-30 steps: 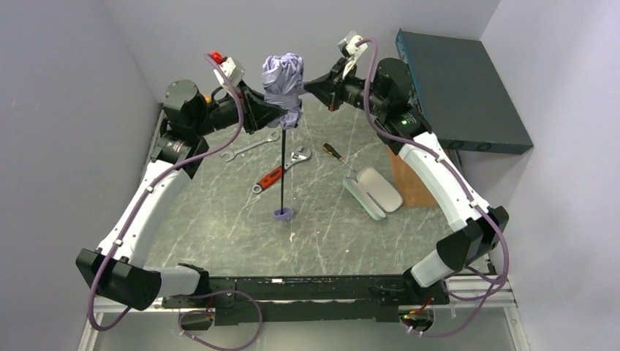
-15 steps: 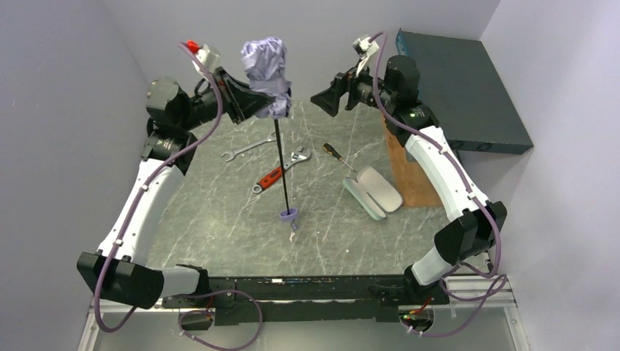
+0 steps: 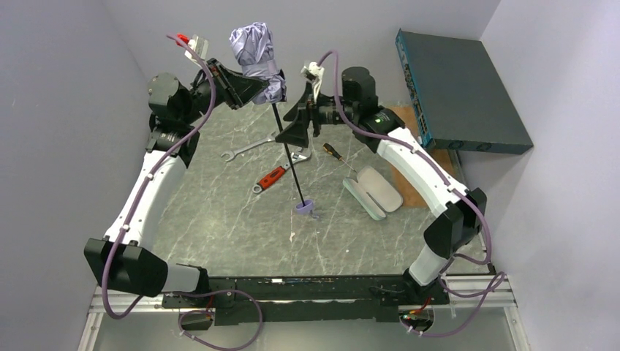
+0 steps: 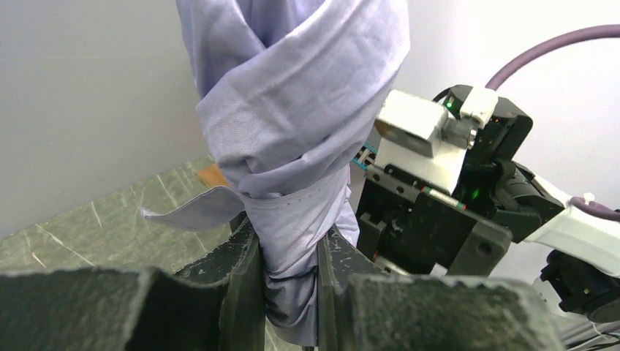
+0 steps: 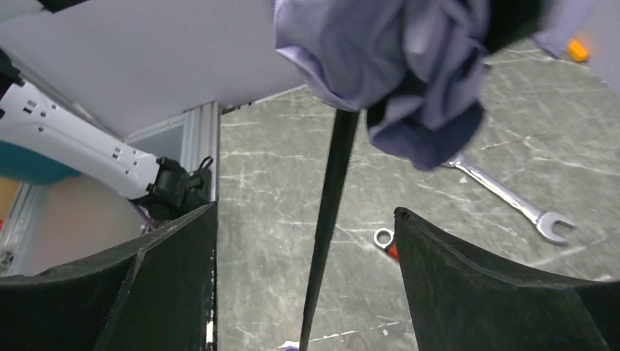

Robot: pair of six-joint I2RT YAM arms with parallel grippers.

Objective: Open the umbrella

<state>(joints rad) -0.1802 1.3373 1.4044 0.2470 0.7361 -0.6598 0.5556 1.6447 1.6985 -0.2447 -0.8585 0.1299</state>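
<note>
The umbrella hangs folded, its lavender canopy (image 3: pixel 254 58) uppermost. Its thin black shaft (image 3: pixel 289 157) slants down to the small lavender handle (image 3: pixel 305 208) just above the table. My left gripper (image 3: pixel 267 89) is shut on the lower end of the bunched fabric (image 4: pixel 292 219); both fingers (image 4: pixel 245 285) press the cloth. My right gripper (image 3: pixel 296 130) is open just below the canopy. In the right wrist view the shaft (image 5: pixel 330 197) runs between its wide-apart fingers (image 5: pixel 183 263) without touching them, and the canopy (image 5: pixel 395 58) hangs above.
On the marble table lie a steel wrench (image 3: pixel 247 149), a red-handled adjustable wrench (image 3: pixel 272 177), a screwdriver (image 3: pixel 335 152) and a pale mint-green case (image 3: pixel 374 191). A wooden block (image 3: pixel 401 115) and a dark teal box (image 3: pixel 464 88) stand at the back right.
My right gripper opened, let go of the canopy and swung down-left to straddle the shaft. My left gripper carried the canopy up and left, and the handle swung right.
</note>
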